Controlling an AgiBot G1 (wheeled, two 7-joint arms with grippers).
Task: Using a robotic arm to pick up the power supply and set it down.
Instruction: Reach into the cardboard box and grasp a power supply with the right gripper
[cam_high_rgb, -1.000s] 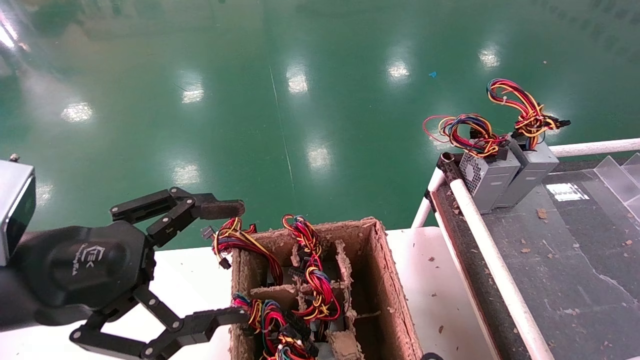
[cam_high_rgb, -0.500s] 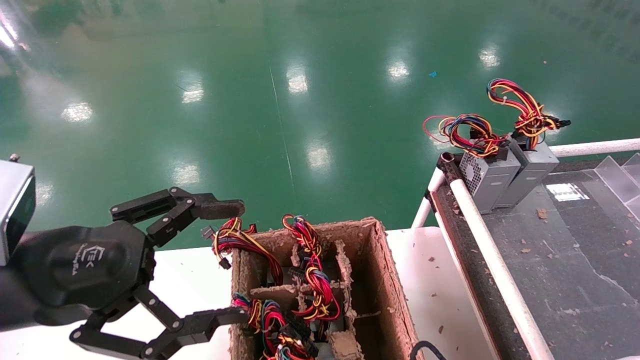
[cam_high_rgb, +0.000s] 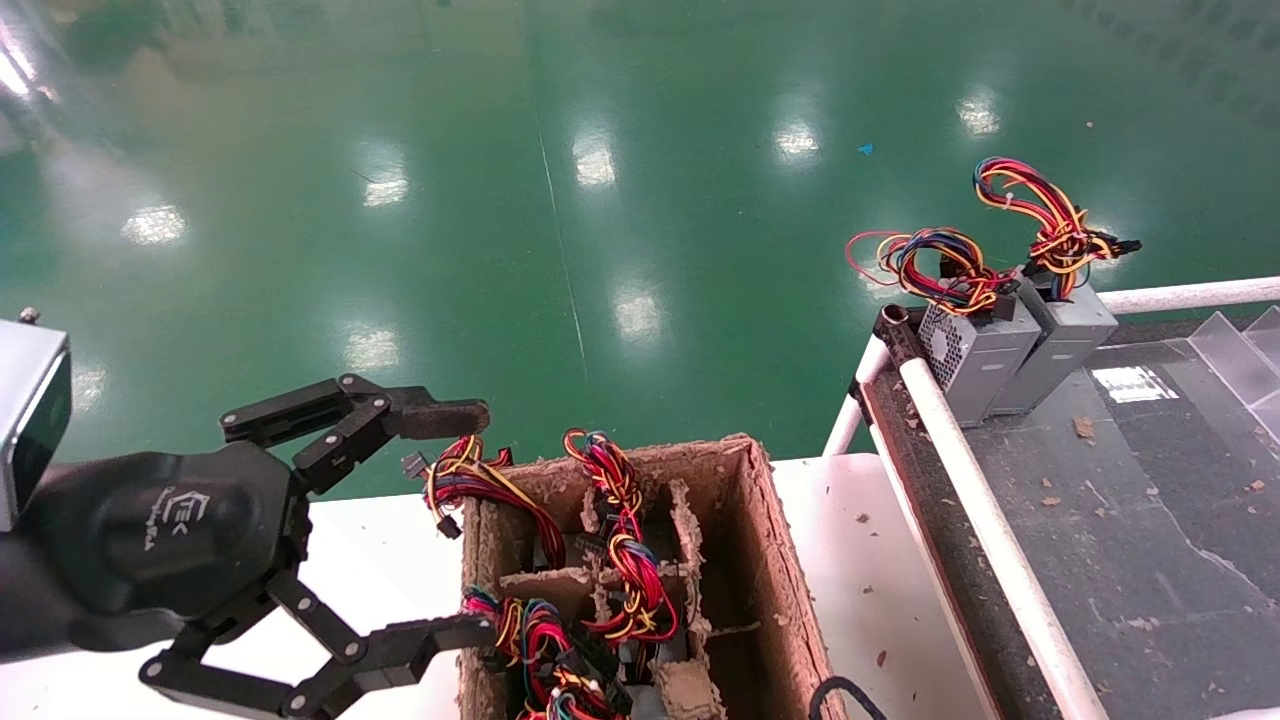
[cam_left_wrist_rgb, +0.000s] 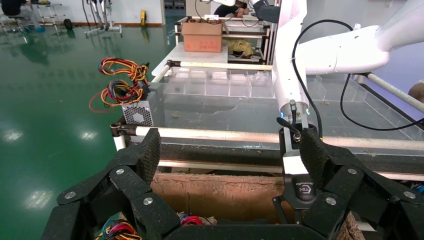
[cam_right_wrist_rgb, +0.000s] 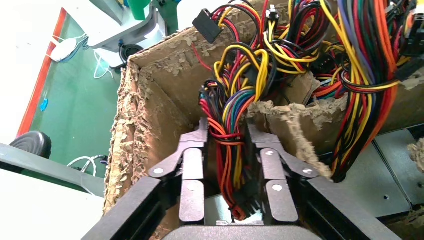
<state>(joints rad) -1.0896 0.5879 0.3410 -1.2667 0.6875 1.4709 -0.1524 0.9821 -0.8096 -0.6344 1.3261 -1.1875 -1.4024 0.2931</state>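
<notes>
My right gripper (cam_right_wrist_rgb: 226, 129) reaches down into the brown pulp box (cam_right_wrist_rgb: 135, 125). Its fingers are closing on either side of a power supply's wire bundle: the silver body shows between them, and its red, orange and yellow wires (cam_right_wrist_rgb: 227, 112) run up through the gap. In the left wrist view the right gripper's palm (cam_left_wrist_rgb: 300, 189) hangs at the box's near corner. In the head view only its black cable (cam_high_rgb: 838, 695) shows. My left gripper (cam_high_rgb: 470, 525) hovers wide open beside the box's left wall (cam_high_rgb: 478, 560), holding nothing.
Two more silver power supplies (cam_high_rgb: 975, 355) (cam_high_rgb: 1065, 335) with wire bundles stand on the dark conveyor surface (cam_high_rgb: 1120, 500) at the right, behind a white rail (cam_high_rgb: 960, 450). More wire bundles (cam_high_rgb: 630, 560) fill the box's compartments. The box sits on a white table (cam_high_rgb: 860, 560) above the green floor.
The right arm's black cable has come further into view at the bottom edge, and the wires in the box's near compartment have shifted slightly. The left gripper has not moved.
</notes>
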